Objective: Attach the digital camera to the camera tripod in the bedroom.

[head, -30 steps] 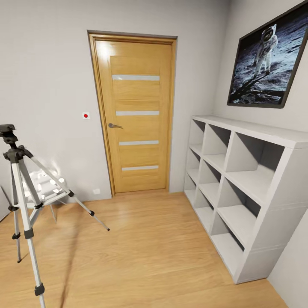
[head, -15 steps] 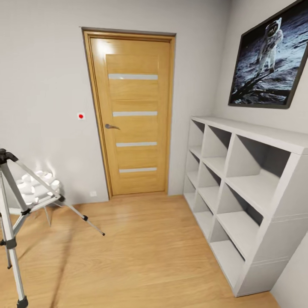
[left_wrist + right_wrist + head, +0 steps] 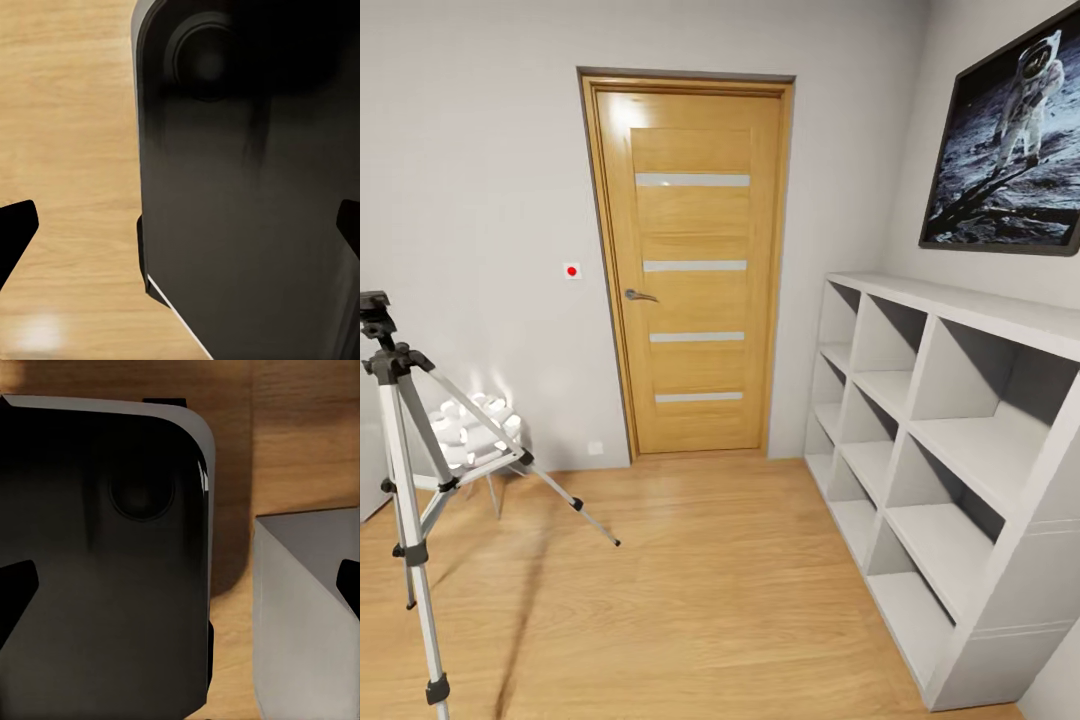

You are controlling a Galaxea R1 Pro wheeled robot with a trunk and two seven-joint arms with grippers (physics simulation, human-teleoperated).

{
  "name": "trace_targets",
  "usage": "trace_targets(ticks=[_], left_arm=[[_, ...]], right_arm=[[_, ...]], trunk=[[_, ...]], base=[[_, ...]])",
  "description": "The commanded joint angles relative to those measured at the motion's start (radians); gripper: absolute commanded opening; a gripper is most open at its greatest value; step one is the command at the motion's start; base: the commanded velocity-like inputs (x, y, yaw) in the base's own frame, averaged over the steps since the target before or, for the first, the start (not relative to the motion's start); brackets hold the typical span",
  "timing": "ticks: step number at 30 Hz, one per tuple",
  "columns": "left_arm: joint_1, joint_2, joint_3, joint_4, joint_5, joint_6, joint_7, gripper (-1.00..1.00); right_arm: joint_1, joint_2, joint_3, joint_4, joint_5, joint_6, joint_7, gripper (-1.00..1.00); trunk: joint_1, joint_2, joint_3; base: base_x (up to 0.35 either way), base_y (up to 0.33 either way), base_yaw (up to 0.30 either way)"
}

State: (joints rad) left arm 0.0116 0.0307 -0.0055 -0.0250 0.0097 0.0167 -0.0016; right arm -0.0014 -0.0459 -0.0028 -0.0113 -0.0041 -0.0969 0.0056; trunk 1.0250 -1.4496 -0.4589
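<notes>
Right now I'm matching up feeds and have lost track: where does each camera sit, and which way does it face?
Head: on the robot's head, facing the door, tripod at left, shelves at right.
Left wrist: near the left gripper, looking down at wood floor and the robot's dark base; fingertips apart.
Right wrist: near the right gripper, looking down at the base and a grey block.
Both wrist views share floor and base.

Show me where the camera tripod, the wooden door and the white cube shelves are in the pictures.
camera tripod (image 3: 402, 440): head view, on the silver front leg below the black head.
wooden door (image 3: 695, 300): head view, on the middle panel.
white cube shelves (image 3: 950, 380): head view, on an upright divider.
</notes>
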Motion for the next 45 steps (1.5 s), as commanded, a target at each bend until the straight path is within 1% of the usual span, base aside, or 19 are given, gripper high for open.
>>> trace_targets(ticks=[1,12,18,39,45], left_arm=[[0.001,0.0,-0.001,-0.003,0.001,0.002,0.0,1.0],[0.001,0.0,-0.001,-0.003,0.001,0.002,0.0,1.0],[0.001,0.001,-0.001,-0.003,0.001,0.002,0.0,1.0],[0.001,0.001,-0.001,-0.003,0.001,0.002,0.0,1.0],[0.001,0.002,-0.001,-0.003,0.001,0.002,0.0,1.0]], right_arm=[[0.0,0.0,0.0,0.0,0.0,-0.003,0.001,1.0],[0.0,0.0,0.0,0.0,0.0,-0.003,0.001,1.0],[0.0,0.0,0.0,0.0,0.0,-0.003,0.001,1.0],[0.0,0.0,0.0,0.0,0.0,-0.003,0.001,1.0],[0.0,0.0,0.0,0.0,0.0,-0.003,0.001,1.0]], trunk=[[0.0,0.0,-0.001],[0.0,0.0,-0.001],[0.0,0.0,-0.001],[0.0,0.0,-0.001],[0.0,0.0,-0.001]], base=[[0.0,0.0,0.004],[0.005,0.0,0.092],[0.147,-0.082,0.141],[0.015,-0.01,0.005],[0.133,-0.005,0.0]])
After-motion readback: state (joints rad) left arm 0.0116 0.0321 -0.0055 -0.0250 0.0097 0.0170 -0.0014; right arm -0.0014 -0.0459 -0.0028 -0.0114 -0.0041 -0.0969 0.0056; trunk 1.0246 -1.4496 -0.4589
